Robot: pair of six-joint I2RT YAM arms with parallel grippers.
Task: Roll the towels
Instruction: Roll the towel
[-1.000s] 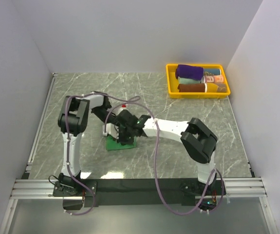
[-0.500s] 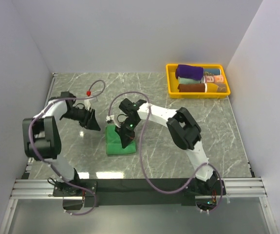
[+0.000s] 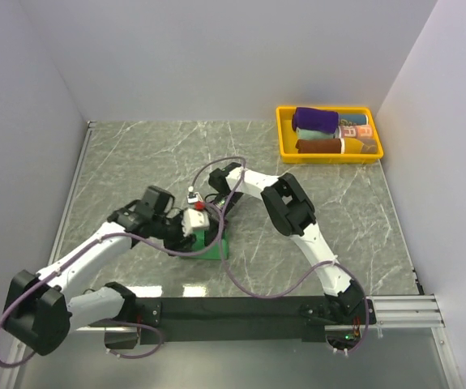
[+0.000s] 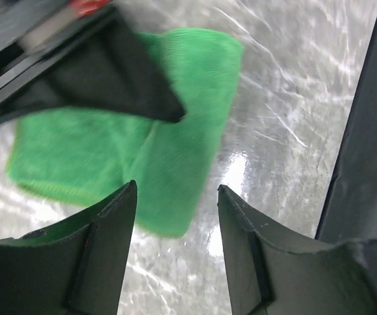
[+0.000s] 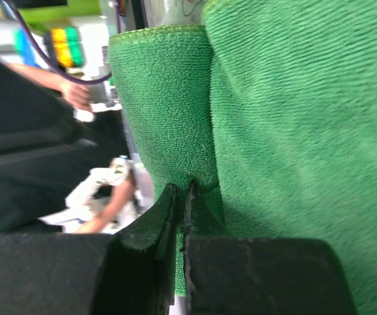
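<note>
The bright green towel (image 3: 213,246) lies bunched and folded on the marble table, partly hidden under both grippers. In the left wrist view the green towel (image 4: 142,144) lies flat, folded over itself. My right gripper (image 3: 215,217) is shut on a fold of the green towel (image 5: 273,131), pinching it between its fingertips (image 5: 175,203). My left gripper (image 4: 175,197) is open and empty, hovering just above the towel's near edge; from above, the left gripper (image 3: 203,232) sits beside the right one. A dark purple towel (image 3: 314,119) lies rolled in the yellow tray.
The yellow tray (image 3: 285,138) at the back right holds several rolled towels. White walls close in the table on three sides. A black rail (image 4: 365,131) runs along the table's near edge.
My left arm has swung out to the left and back to the green towel, gripper open over it. My right gripper has turned almost in place, still holding the towel, which now looks more bunched.
</note>
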